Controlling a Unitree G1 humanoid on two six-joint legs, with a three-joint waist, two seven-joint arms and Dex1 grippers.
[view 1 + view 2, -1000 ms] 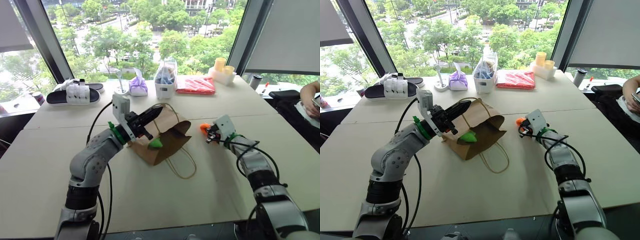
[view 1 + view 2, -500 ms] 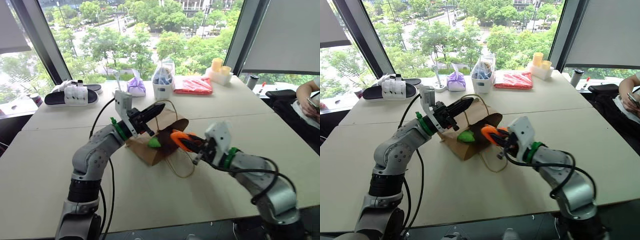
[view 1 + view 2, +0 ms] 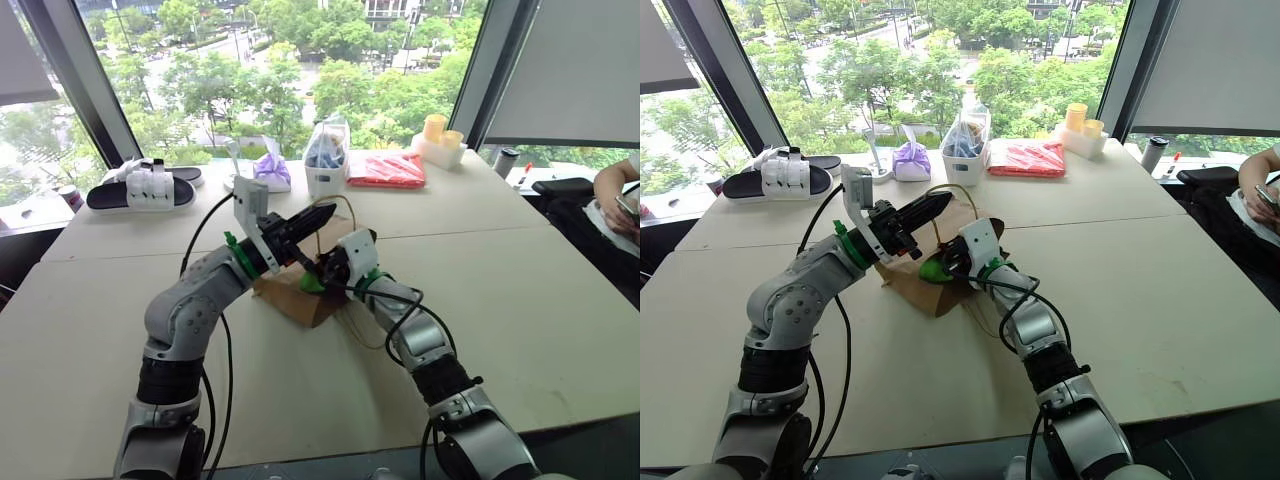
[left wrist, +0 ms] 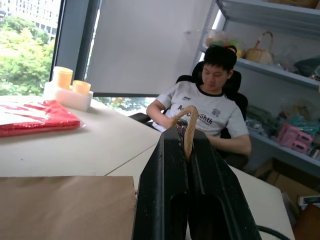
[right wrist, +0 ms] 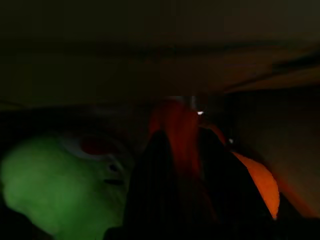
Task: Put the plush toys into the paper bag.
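Note:
The brown paper bag (image 3: 288,298) lies on its side in the middle of the table, mouth to the right. My left gripper (image 3: 325,213) is shut on its beige loop handle (image 4: 189,125) and holds it up. Just inside the mouth sits the lime green plush toy (image 3: 312,284), its red-and-white spot showing in the right wrist view (image 5: 60,190). My right gripper (image 3: 950,262) reaches level into the bag's mouth beside the green toy. The orange plush toy (image 5: 257,182) sits between its fingers in the dark interior.
Along the far edge of the table stand black-and-white sandals (image 3: 140,185), a purple tied pouch (image 3: 270,170), a clear bag with blue contents (image 3: 328,160), a red packet (image 3: 388,170) and yellow cups (image 3: 440,135). A person (image 4: 210,100) sits past the table's right side.
My right gripper has swung to the left across the table with the orange toy and now sits in the bag's mouth. The left gripper keeps hold of the handle.

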